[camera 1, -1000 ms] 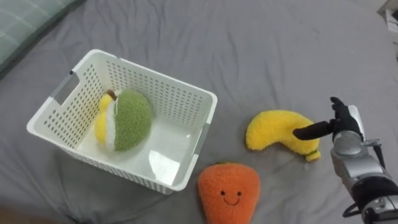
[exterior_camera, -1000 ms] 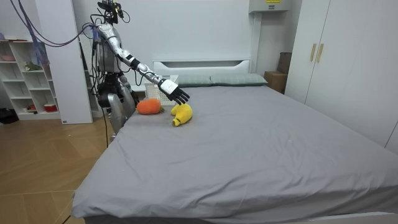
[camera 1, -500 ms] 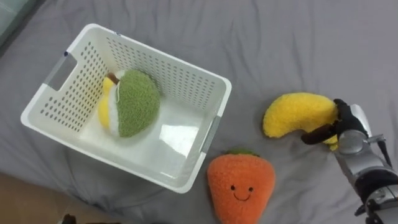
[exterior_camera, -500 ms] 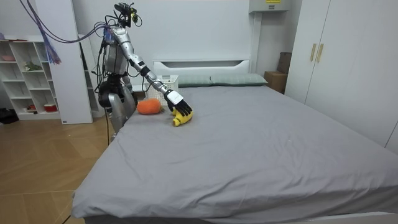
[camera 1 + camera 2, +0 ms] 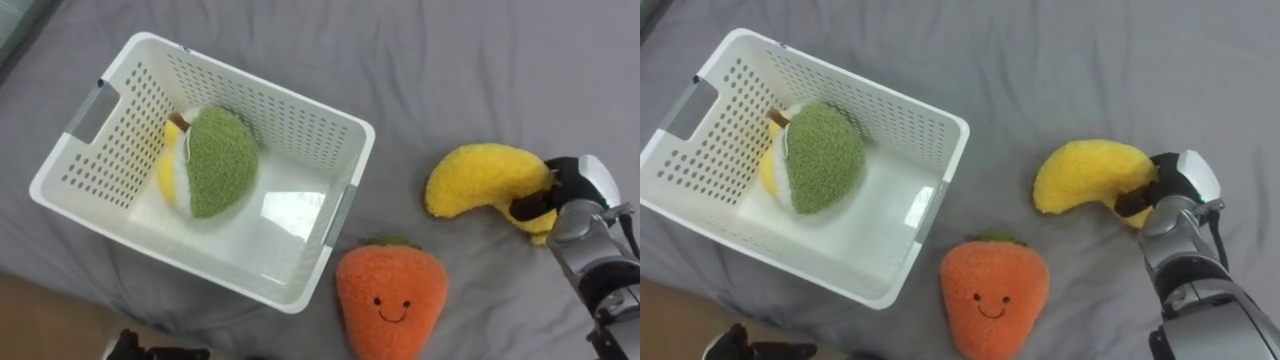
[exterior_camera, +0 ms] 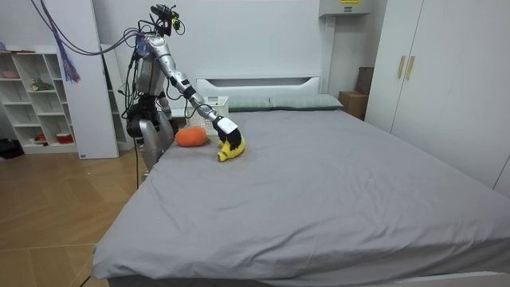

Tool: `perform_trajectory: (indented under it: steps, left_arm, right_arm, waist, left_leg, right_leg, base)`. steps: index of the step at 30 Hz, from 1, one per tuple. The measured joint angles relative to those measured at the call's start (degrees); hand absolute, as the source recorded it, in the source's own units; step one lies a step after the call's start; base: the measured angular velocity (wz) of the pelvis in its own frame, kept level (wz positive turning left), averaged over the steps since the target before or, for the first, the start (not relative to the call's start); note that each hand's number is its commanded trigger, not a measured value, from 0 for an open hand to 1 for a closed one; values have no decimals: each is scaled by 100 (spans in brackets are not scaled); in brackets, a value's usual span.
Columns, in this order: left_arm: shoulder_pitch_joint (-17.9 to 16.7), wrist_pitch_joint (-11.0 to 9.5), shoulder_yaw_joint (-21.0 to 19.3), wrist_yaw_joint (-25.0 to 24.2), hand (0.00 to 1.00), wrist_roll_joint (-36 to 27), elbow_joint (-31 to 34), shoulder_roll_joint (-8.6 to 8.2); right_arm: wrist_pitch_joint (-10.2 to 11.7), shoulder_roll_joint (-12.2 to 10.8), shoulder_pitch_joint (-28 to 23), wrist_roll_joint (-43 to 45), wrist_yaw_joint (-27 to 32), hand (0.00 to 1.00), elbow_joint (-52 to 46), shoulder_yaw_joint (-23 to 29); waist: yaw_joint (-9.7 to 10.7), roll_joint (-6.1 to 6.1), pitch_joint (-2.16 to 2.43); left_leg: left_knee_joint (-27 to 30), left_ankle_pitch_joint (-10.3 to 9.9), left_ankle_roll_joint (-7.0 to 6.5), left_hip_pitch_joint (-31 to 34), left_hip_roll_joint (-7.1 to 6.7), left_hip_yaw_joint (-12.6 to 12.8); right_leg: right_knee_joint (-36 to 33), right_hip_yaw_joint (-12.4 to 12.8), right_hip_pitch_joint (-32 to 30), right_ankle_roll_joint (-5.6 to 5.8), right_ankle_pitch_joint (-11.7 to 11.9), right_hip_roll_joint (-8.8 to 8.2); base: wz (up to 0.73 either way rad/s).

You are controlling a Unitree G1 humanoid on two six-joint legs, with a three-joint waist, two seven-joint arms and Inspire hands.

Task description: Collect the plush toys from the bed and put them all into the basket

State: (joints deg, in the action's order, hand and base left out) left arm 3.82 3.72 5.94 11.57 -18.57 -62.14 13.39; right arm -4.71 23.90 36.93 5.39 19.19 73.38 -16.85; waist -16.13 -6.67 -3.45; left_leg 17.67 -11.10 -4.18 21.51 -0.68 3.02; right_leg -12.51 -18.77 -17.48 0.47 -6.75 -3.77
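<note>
Right robot hand (image 5: 568, 192) is closing its fingers on a fuzzy, curved plush banana (image 5: 478, 176), right of the perforated white basket (image 5: 345, 205).

Bright, even room light; glare on the white perforated plastic basket (image 5: 285, 215) floor, soft shadow seemingly toward 6 o'clock.

wide bed (image 6: 335, 191) under a smooth grey sheet. white headboard (image 6: 256, 82) against a white wall (image 6: 255, 36), pale pillows (image 6: 293, 101) below it. white wardrobe (image 6: 446, 80) at room view's right, open white shelving (image 6: 32, 100) at its left. wood floor (image 6: 56, 223). even light.
</note>
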Motion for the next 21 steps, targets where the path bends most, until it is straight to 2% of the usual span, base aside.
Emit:
perform_trajectory:
  steps: [10,13,14,15,16,19,20,21]
  left_arm:
    - [-20,-8,-22,13,0,9,-27,12]
    - [-57,-26,-71,25,0,30,-27,14]
    - [-91,-43,-128,25,0,46,-22,14]
    - [-138,-44,-162,25,0,66,-20,12]
    - [-164,-44,-165,25,0,66,-19,11]
    - [-398,-41,-165,26,0,2,-14,12]
    - [-462,-19,-178,30,0,17,60,12]
    - [-538,1,-187,31,0,50,121,7]
  right_arm:
    - [111,5,-4,-83,-64,100,-49,13]
    - [135,16,-44,5,-63,100,-459,142]
    - [170,20,-71,75,-65,100,-676,228]
    - [173,46,-128,126,-66,100,-912,250]
    - [196,56,-135,125,-66,100,-985,249]
    - [205,57,-295,197,-71,100,-1365,249]
    - [162,61,-422,200,-98,100,-1750,255]
    - [143,61,-541,205,-166,100,-2192,256]
  waist:
    - [41,18,21]
    - [171,39,40]
    - [212,41,60]
    - [228,37,129]
    - [238,45,134]
    - [372,94,243]
    - [496,83,278]
    - [553,69,288]
  left_leg:
    - [-12,1,0,-133,0,5]
    - [-18,1,0,-254,-1,24]
    - [-19,1,0,-310,-1,39]
    - [-22,1,0,-360,1,86]
    - [-40,1,0,-437,1,102]
    - [-216,1,0,-900,-6,110]
    - [-247,1,0,-1006,-13,108]
    - [-263,1,0,-1094,-12,119]
  right_leg:
    - [-1,4,126,2,-2,-9]
    - [-2,51,238,2,-2,-7]
    - [-3,80,284,2,-2,-6]
    - [0,101,312,2,-2,-10]
    - [6,102,382,2,-2,-10]
    - [60,98,785,12,-8,-8]
    - [90,107,904,31,-20,-7]
    - [89,124,974,40,-27,-4]
  base:
    - [0]
    - [-2]
    - [-8]
    - [-13]
    - [-14]
    - [0]
    - [5]
    - [0]
